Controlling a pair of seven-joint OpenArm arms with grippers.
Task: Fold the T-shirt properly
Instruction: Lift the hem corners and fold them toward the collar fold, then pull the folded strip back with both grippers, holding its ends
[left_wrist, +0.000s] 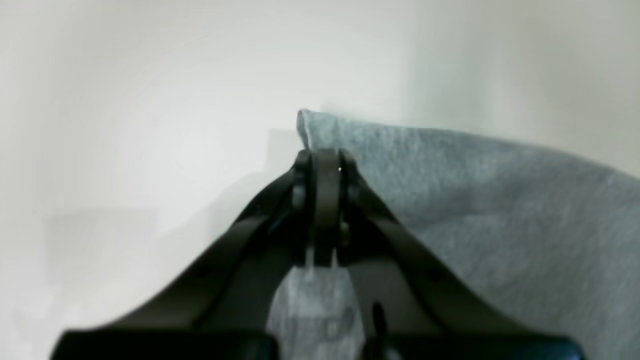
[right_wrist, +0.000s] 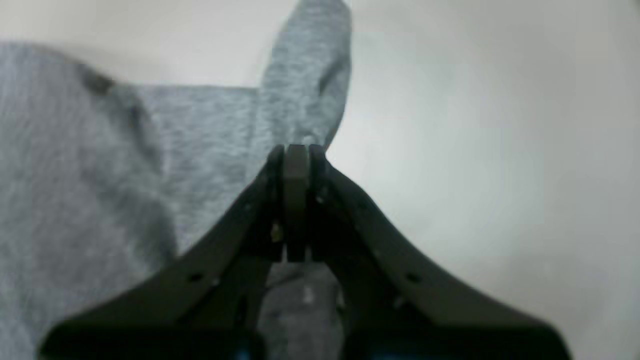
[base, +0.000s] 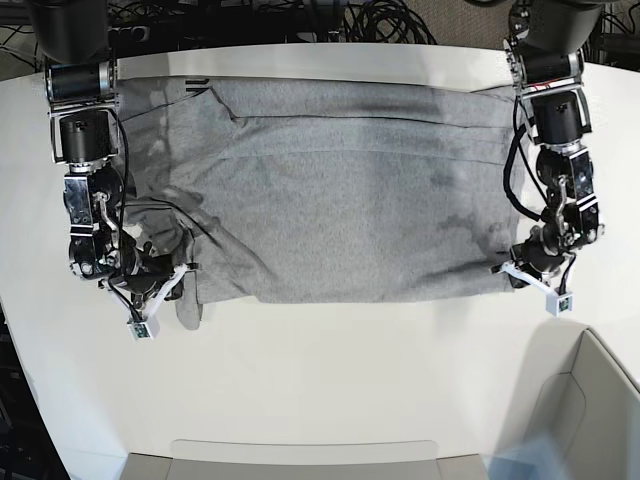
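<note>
The heather-grey T-shirt (base: 340, 200) lies spread wide across the white table (base: 350, 370), plain side up, with a crease running across near the far edge. My left gripper (base: 503, 268) is at the shirt's near corner on the right of the base view. In the left wrist view this left gripper (left_wrist: 325, 152) is shut on the edge of the T-shirt (left_wrist: 500, 225). My right gripper (base: 183, 268) is at the near corner on the left, where the cloth bunches. Close up, the right gripper (right_wrist: 296, 148) pinches a raised fold of the T-shirt (right_wrist: 100, 200).
A pale bin (base: 590, 400) stands at the near right corner. A flat tray edge (base: 300, 455) runs along the table's front. Dark cables (base: 300, 15) lie behind the far edge.
</note>
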